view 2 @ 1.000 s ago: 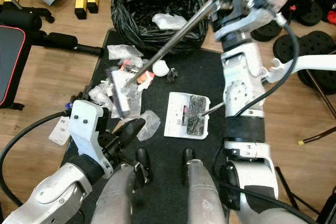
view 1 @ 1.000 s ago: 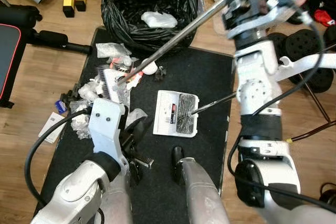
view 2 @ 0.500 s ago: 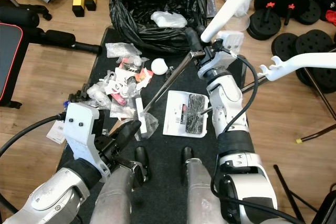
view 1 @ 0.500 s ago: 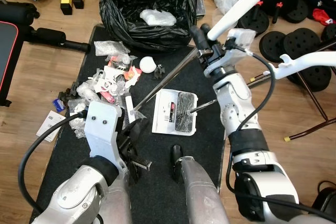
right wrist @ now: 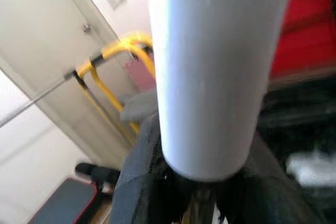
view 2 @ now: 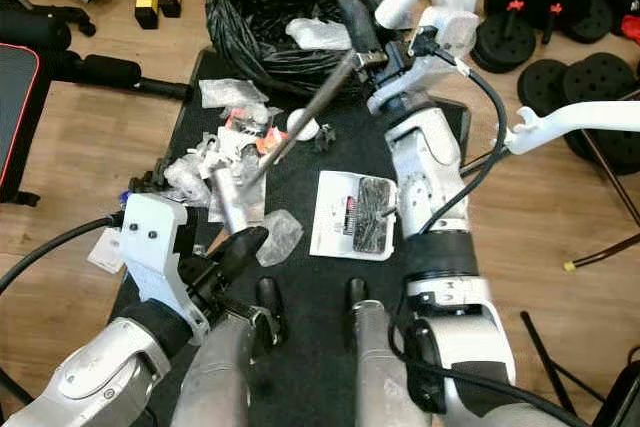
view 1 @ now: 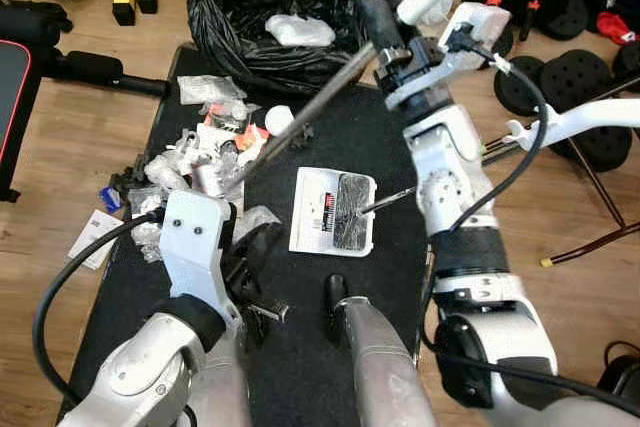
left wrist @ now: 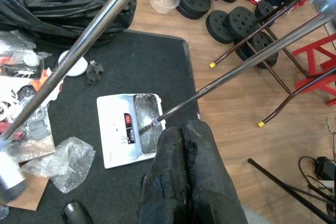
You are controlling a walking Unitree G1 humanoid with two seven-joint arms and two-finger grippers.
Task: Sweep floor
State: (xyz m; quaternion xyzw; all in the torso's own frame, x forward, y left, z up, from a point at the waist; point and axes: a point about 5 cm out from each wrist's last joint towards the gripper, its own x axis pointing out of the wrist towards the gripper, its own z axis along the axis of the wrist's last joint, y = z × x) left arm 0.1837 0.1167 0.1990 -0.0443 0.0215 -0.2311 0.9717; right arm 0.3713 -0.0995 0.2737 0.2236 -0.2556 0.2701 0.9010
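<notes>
Right now the right gripper (view 2: 375,57), upper centre, has its fingers clenched on the broom handle (view 2: 300,117), whose head sits in the litter pile (view 2: 215,172) at left; a hard stroke could scatter scraps off the black mat (view 2: 330,162) past the dustpan (view 2: 357,215). Left gripper (left wrist: 185,166) fingers rest pressed together, empty.

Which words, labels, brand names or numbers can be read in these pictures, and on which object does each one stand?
No text can be read clearly.
White dustpan: a dark label with a red mark, too small to read.
White card on the wooden floor: some print, too blurred to read.
Red and white wrappers in the litter pile: printed, but unreadable.
</notes>
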